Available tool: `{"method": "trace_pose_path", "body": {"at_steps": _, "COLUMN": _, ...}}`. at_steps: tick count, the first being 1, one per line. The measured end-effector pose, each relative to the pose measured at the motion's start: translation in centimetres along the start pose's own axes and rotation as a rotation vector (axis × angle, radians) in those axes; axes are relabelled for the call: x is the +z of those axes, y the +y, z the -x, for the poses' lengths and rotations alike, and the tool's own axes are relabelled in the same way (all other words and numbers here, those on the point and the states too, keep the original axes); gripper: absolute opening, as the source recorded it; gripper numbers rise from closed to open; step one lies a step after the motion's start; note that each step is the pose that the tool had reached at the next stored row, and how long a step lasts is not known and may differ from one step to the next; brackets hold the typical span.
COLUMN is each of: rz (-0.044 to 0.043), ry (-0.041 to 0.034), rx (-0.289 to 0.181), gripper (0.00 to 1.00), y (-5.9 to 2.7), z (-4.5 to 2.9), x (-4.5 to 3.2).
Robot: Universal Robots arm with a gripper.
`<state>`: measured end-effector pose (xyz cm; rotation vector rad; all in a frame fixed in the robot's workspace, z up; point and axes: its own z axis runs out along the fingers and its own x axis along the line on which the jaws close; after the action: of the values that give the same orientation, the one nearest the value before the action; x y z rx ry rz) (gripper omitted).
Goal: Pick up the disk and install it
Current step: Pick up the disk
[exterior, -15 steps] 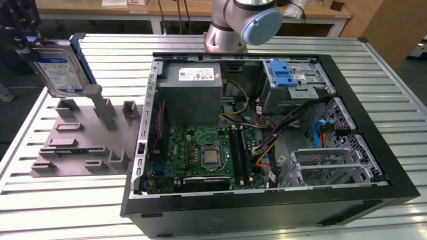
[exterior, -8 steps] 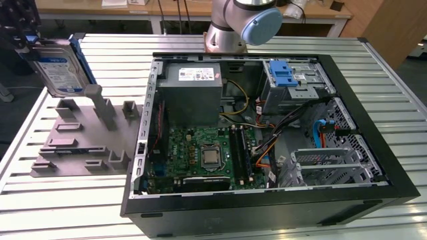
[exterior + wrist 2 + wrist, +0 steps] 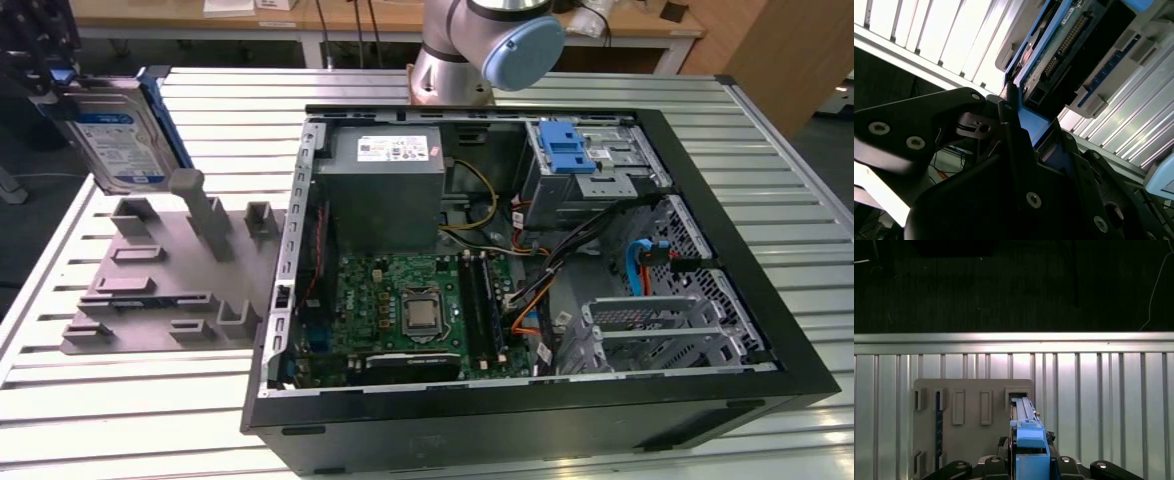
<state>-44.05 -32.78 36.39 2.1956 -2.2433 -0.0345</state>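
pick-up looks done: at the exterior view's upper left, the gripper has its jaws closed on the disk, upright just above the grey holder. install not yet done; it calls for aligning the disk with the case's bay.

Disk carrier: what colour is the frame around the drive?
Blue. The carrier around the disk shows best in the exterior view.
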Motion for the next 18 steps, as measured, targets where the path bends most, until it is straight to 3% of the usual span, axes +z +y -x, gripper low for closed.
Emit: {"method": "trace_pose_path", "body": {"at_steps": 18, "rz": 0.0001, "ry": 0.0000, "rx": 0.000, "gripper": 0.36, "y": 0.01, "z": 0.03, "x": -0.40}}
